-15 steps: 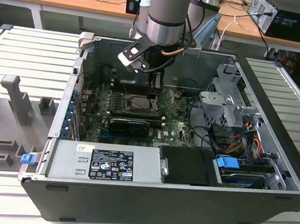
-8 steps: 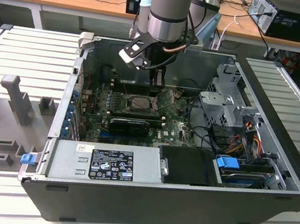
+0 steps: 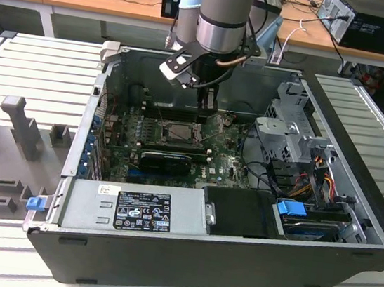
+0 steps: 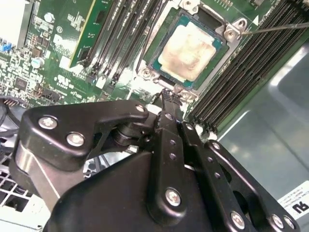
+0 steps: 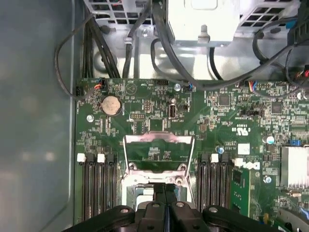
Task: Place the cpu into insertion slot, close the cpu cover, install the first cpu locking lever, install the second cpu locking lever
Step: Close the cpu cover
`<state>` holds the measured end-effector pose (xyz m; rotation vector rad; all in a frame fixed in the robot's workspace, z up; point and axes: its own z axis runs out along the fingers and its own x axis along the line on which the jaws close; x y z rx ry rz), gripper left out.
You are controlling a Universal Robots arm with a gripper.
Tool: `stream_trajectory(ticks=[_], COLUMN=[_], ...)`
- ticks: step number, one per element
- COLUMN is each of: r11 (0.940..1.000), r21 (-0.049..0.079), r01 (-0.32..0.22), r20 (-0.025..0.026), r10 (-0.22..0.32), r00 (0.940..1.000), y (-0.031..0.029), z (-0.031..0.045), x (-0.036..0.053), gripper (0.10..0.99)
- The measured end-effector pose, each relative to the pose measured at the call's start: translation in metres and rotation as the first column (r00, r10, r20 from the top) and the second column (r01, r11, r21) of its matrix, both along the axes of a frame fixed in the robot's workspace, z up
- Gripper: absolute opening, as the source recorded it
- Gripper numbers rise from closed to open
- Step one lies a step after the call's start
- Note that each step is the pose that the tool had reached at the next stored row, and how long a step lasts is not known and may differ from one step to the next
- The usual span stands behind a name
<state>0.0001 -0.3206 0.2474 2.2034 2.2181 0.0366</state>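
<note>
The cpu (image 4: 188, 50), a square chip with a smeared silver face, lies flat in the insertion slot (image 4: 232, 32) on the green board. The cpu cover (image 5: 158, 153), a thin silver frame with a cut-out, stands swung open off the slot. My gripper (image 4: 168, 94) is shut with nothing between its fingers. Its tip hovers at the slot's edge, by the foot of the raised cover (image 5: 165, 187). In the exterior view the gripper (image 3: 205, 110) hangs inside the case just behind the slot (image 3: 178, 132). A thin wire lever (image 4: 280, 27) sticks out beside the slot.
Long black memory slots (image 4: 241, 82) flank the socket on both sides. A grey power supply (image 3: 133, 210) fills the case front, and a drive cage (image 3: 296, 132) with cables (image 3: 314, 181) is at the exterior view's right. The case walls (image 3: 98, 103) close in around the board.
</note>
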Motion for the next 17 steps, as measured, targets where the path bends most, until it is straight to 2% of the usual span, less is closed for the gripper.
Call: stream_trajectory(ticks=[3, 6, 12, 16, 17], r11=[1.0000, 1.0000, 1.0000, 1.0000, 1.0000], r21=[-0.002, -0.002, -0.002, -0.002, -0.002], r01=[0.000, 0.000, 0.000, 0.000, 0.000], r20=[-0.0013, -0.0016, -0.0016, -0.0016, -0.0015], r10=[0.000, 0.000, 0.000, 0.000, 0.000], r00=[1.0000, 1.0000, 1.0000, 1.0000, 1.0000], y=[0.0001, 0.0002, 0.0008, 0.0011, 0.0014], z=[0.0002, 0.0043, 0.0052, 0.0057, 0.0057], x=[0.0146, 0.0184, 0.0401, 0.0478, 0.0525], gripper=[0.106, 0.106, 0.106, 0.106, 0.106])
